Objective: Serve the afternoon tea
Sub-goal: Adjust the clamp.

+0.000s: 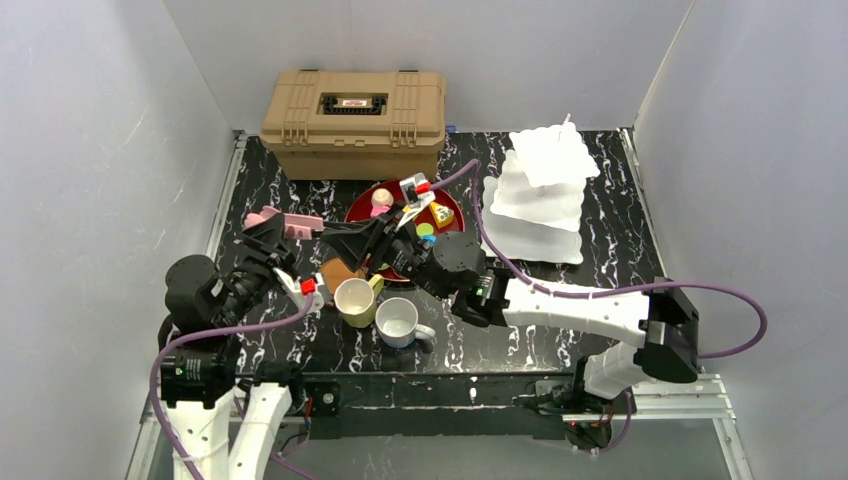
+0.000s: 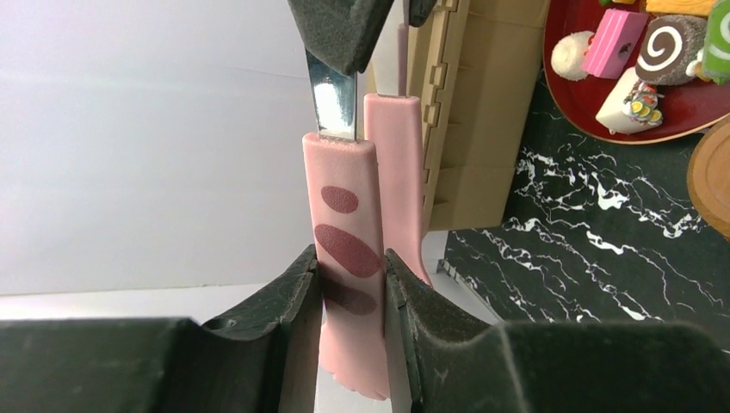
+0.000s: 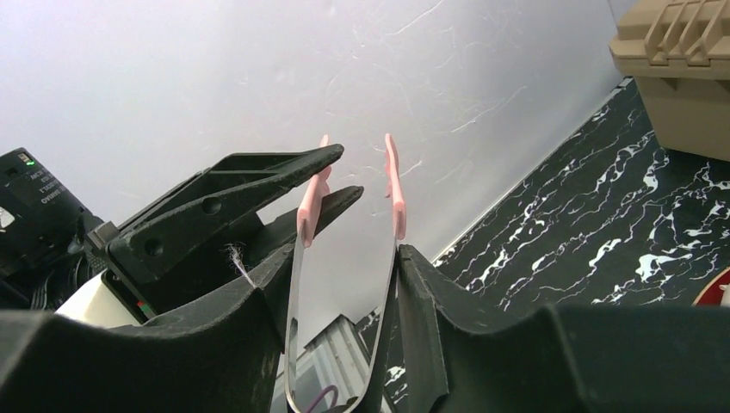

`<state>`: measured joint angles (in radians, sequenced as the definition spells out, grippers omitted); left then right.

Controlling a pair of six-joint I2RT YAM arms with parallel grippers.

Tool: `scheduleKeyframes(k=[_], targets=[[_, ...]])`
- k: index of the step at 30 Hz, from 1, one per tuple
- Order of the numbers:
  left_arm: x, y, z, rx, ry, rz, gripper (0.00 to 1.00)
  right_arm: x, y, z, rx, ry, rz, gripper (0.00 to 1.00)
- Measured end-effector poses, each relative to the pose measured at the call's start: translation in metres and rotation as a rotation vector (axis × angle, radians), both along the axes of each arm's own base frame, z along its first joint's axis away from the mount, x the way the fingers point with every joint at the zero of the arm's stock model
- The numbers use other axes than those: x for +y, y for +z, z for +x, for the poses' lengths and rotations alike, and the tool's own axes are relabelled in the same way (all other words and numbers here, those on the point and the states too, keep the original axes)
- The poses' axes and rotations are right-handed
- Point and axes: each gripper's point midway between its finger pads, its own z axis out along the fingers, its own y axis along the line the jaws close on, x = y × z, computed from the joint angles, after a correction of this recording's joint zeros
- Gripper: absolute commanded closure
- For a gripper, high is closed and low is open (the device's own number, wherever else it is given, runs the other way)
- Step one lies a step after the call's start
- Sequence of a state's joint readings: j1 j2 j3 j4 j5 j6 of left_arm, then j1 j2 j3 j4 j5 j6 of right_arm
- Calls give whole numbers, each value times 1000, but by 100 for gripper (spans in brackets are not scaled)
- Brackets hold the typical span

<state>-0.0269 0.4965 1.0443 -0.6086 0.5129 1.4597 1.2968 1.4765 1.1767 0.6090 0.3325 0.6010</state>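
Observation:
Metal tongs with pink tips (image 2: 349, 224) hang between both grippers, left of the plate. My left gripper (image 2: 351, 297) is shut on one pink tip. My right gripper (image 3: 340, 292) is closing across the metal bow of the tongs (image 3: 297, 284), its jaws around both arms. From above, the left gripper (image 1: 268, 235) and right gripper (image 1: 365, 240) meet nose to nose. Toy pastries (image 1: 425, 212) lie on a red plate (image 1: 362, 208). A pale yellow mug (image 1: 354, 301) and a white mug (image 1: 398, 321) stand in front, beside a brown coaster (image 1: 338, 271).
A tan ribbed toolbox (image 1: 354, 122) stands at the back. A white tiered stand (image 1: 540, 190) fills the back right. The left wall is close behind the tongs. The right arm's purple cable (image 1: 500, 262) crosses in front of the stand.

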Motion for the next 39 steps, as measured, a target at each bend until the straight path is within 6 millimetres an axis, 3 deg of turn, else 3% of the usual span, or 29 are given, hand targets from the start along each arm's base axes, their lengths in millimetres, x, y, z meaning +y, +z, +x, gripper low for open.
scheduleKeyframes(k=[1,5,9,16,24,32,35,39], targets=[[0,0,-1,-4,-3,3,59,-1,1,-1,-3,2,0,50],[-13,0,-7,-12,-79,10,24,-9,1,-1,-13,-9,-6,52],[-22,-3,-12,6,-131,-1,3,-23,-4,2,-27,-37,-37,52],[-29,-3,-22,67,-170,-34,2,-56,-12,5,-84,-104,-131,52],[-26,-8,-18,230,-102,-196,2,-128,-25,5,-135,-210,-285,51],[-18,-24,8,433,40,-363,2,-198,-71,13,-128,-352,-509,45],[-18,-27,9,460,57,-392,2,-210,-92,18,-134,-394,-609,43],[-18,-26,5,464,63,-417,2,-207,-115,26,-148,-414,-719,44]])
